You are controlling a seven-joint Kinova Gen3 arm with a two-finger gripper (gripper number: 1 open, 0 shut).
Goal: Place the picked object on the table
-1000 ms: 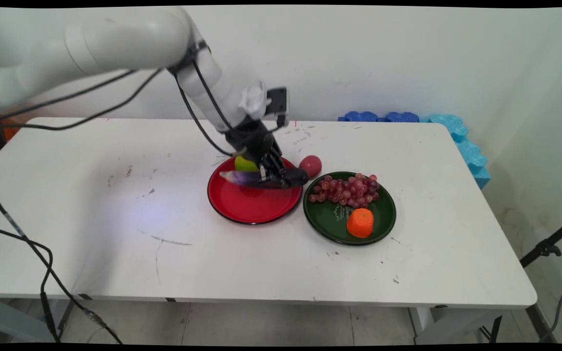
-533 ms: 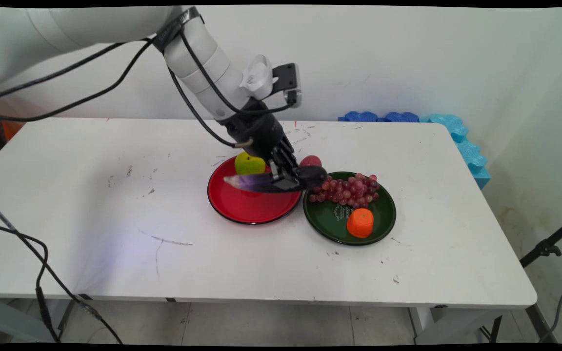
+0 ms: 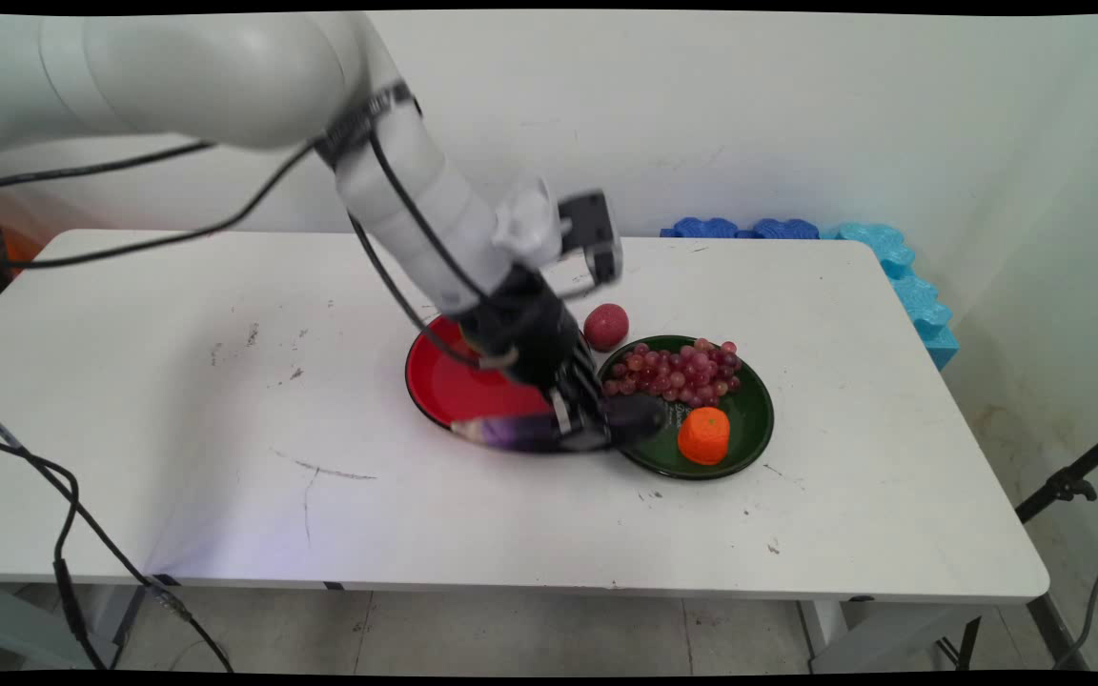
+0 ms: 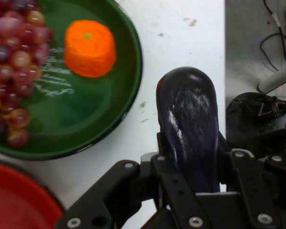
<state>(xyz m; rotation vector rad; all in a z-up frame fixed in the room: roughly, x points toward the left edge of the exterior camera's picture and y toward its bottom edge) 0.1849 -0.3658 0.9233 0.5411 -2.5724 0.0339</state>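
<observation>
My gripper (image 3: pixel 579 429) is shut on a dark purple eggplant (image 3: pixel 511 432), held crosswise. It hangs well above the near rim of the red plate (image 3: pixel 442 386), where that plate meets the green plate (image 3: pixel 751 429). In the hand view the eggplant (image 4: pixel 190 119) juts out between the fingers (image 4: pixel 158 164) of the gripper (image 4: pixel 193 162), above bare table beside the green plate (image 4: pixel 128 90). The green plate carries a bunch of red grapes (image 3: pixel 678 372) and an orange fruit (image 3: pixel 704 435). The arm covers the far part of the red plate.
A small red fruit (image 3: pixel 605 326) lies on the table behind the two plates. Blue foam pieces (image 3: pixel 897 267) sit at the table's far right corner. Black cables hang from the arm at the left. The table's edge (image 4: pixel 225 57) shows beside the eggplant in the hand view.
The gripper has carried the eggplant from over the red plate's far side toward the near side and up, a little to the right. The green apple on the red plate is now behind the arm.
</observation>
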